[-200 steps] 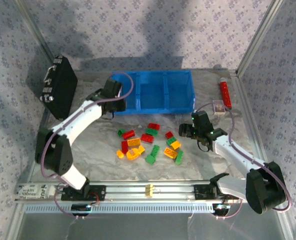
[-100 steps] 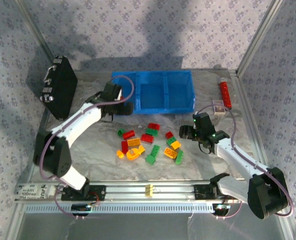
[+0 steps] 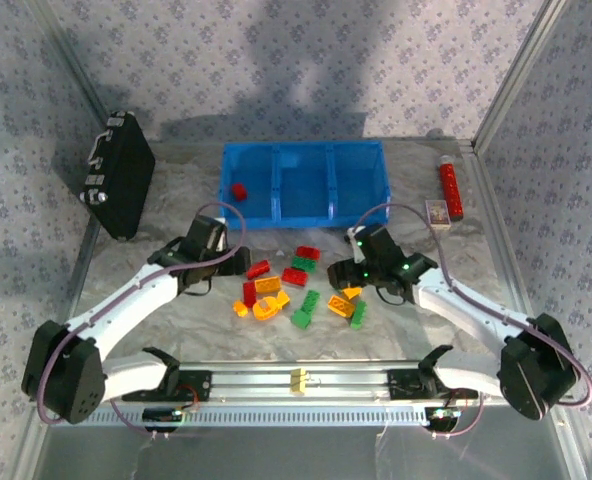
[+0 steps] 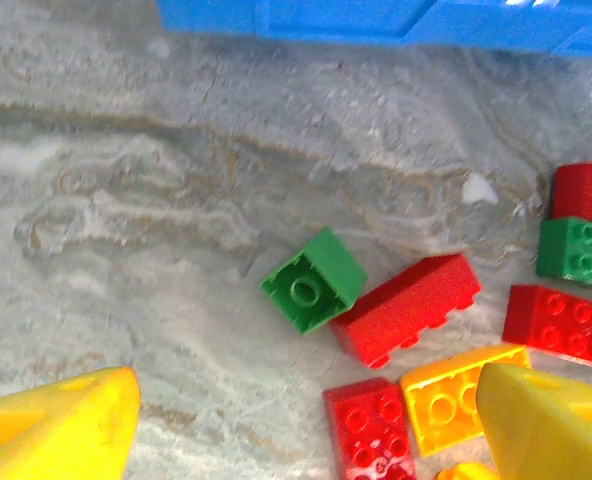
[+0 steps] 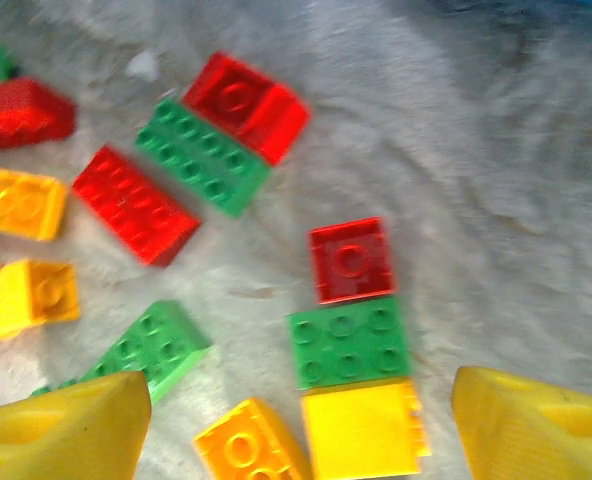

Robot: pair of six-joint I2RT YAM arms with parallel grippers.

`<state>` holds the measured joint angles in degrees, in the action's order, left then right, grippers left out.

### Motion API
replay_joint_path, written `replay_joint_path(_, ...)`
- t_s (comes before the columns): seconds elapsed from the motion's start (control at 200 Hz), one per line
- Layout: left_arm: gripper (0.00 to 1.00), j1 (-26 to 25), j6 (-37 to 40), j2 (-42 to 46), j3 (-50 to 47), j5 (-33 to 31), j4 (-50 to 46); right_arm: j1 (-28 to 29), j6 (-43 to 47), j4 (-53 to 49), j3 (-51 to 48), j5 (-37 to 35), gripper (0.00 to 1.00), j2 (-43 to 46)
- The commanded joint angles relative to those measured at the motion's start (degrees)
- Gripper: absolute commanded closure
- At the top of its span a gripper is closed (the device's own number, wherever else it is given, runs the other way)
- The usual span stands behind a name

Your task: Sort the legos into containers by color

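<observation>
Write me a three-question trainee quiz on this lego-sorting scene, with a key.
1. True or false: a lone red brick lies in the left compartment of the blue bin.
2. What stands left of the bin? A) black case B) a white bowl C) a green bottle
3. Fill in: in the right wrist view, the brick between the square red brick and the yellow brick is ____.
Key: 1 true; 2 A; 3 green.
</observation>
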<state>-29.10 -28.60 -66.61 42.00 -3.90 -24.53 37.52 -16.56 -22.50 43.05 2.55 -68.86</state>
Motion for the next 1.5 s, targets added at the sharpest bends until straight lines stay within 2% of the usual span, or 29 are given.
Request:
replay_joint_path(0.0,0.14,-0.7,-2.9,3.2,-3.0,1.0,2.2,5.1,2.5,-5.9,3.5,1.2,0.21,-3.1)
replay_joint_path(0.22,0.16,-0.8,-4.7,6.5,-8.2,1.4,2.6,16.5,4.6,-8.1,6.2,-1.3,0.23,-8.5)
replay_joint_path(0.52,0.17,-0.8,-6.3,9.9,-11.6,1.3,2.7,23.4,6.2,-11.6,12.8,-2.4,0.32,-16.8)
replay_joint_path(0.64,0.17,-0.8,-6.2,10.7,-11.9,0.9,2.3,26.0,6.0,-12.4,14.9,-3.8,0.33,-20.1)
replay_joint_path(0.959,0.18,-0.9,-6.4,11.7,-12.9,0.7,2.1,28.7,4.6,-15.1,18.1,-8.6,0.38,-25.7)
replay_joint_path(1.494,0.19,-0.8,-6.2,11.5,-13.3,-0.2,2.5,31.0,4.2,-16.6,20.8,-11.3,0.44,-30.1)
